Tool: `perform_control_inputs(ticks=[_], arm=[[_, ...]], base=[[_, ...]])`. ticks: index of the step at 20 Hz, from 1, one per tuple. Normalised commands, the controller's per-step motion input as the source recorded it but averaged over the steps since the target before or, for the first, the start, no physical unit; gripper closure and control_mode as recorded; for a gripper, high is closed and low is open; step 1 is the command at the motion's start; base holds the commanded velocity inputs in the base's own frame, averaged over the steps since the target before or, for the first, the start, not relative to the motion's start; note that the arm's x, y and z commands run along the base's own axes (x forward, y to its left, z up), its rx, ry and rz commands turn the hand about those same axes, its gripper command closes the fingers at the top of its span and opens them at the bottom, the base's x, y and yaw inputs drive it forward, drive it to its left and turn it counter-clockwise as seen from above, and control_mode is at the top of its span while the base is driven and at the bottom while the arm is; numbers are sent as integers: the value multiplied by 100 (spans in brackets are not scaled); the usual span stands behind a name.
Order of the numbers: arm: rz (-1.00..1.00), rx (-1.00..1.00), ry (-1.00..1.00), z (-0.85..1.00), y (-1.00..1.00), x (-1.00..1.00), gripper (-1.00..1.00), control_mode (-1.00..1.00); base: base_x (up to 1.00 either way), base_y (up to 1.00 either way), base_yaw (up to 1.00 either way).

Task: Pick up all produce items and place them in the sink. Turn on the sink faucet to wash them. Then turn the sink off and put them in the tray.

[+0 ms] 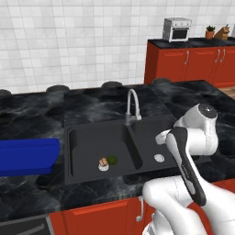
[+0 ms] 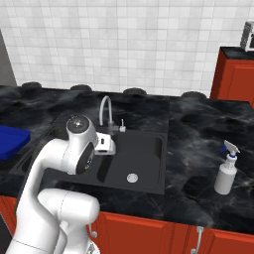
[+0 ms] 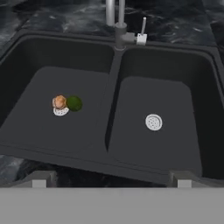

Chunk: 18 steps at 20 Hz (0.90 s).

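The two produce items lie together in the left basin of the black sink [image 1: 92, 142], by its drain. One is a tan-brown lumpy piece [image 1: 103, 161] [image 3: 59, 102]. The other, a dark green ball [image 1: 112, 159] [image 3: 74, 103], touches its right side. The silver gooseneck sink faucet [image 1: 133, 103] [image 2: 105, 110] [image 3: 114, 17] rises behind the divider, and its small lever [image 3: 142, 26] stands upright. My gripper [image 3: 110, 180] hangs open and empty over the sink's front edge, above the right basin. The blue tray [image 1: 27, 156] [image 2: 10, 140] rests on the counter left of the sink.
A white spray bottle [image 2: 225, 171] stands on the counter right of the sink. Dark round stool tops [image 1: 112, 84] line the counter's far edge. Red cabinets [image 1: 183, 64] at the back right carry a toaster oven [image 1: 177, 29] and a potted plant [image 1: 210, 32].
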Motion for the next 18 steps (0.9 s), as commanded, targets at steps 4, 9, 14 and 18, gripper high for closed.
perform_control_inputs(ticks=[4, 9, 14, 18], arm=[[18, 3, -11, 26, -26, 3, -100, -100], [19, 3, -15, 22, -18, 3, -100, -100], [20, 4, -13, 4, -7, 7, -100, -100], [4, 5, 0, 0, 0, 8, -100, -100]], base=[[0, 0, 0], [0, 0, 0], [0, 0, 0], [0, 0, 0]])
